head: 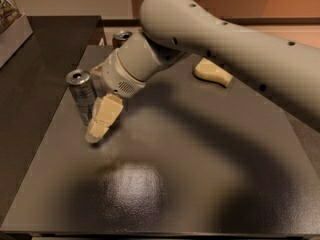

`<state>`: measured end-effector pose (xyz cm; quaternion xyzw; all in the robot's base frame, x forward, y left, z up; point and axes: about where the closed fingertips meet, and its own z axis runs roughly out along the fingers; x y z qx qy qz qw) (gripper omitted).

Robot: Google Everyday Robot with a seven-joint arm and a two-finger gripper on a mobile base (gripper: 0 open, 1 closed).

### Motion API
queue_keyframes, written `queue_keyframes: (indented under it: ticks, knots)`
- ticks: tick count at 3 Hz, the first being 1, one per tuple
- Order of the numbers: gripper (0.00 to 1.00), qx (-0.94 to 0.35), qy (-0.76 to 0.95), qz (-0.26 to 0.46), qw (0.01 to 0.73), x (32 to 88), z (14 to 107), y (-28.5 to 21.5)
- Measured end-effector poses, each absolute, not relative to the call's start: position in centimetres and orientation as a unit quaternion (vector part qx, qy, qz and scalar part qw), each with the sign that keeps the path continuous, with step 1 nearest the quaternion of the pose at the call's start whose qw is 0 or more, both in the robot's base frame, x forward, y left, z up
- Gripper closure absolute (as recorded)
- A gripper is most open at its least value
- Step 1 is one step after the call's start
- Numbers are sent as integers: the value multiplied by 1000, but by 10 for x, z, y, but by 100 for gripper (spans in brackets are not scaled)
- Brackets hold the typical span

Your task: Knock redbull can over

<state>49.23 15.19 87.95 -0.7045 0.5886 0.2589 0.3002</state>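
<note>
While the slim silver-grey metal redbull can [81, 90] stands upright near the dark grey table's [200, 184] left edge, we judge the toppling still undone. The cream gripper [102, 120] sits just beside the can; it is parted.

we see a dark grey table [200, 174] carrying the redbull can [82, 91] upright at its far left, a second can [121, 36] at the far edge, and a cream-coloured piece [212, 72] lying far right. the gripper [95, 133] hangs low, just right of the redbull can.
</note>
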Motion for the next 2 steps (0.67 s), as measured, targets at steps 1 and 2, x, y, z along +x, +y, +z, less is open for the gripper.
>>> queue_keyframes:
  ticks: [1,2]
  knots:
    - [17,-696,585,274,312,503,892,167]
    - [41,-691,577,294,323,506,910,177]
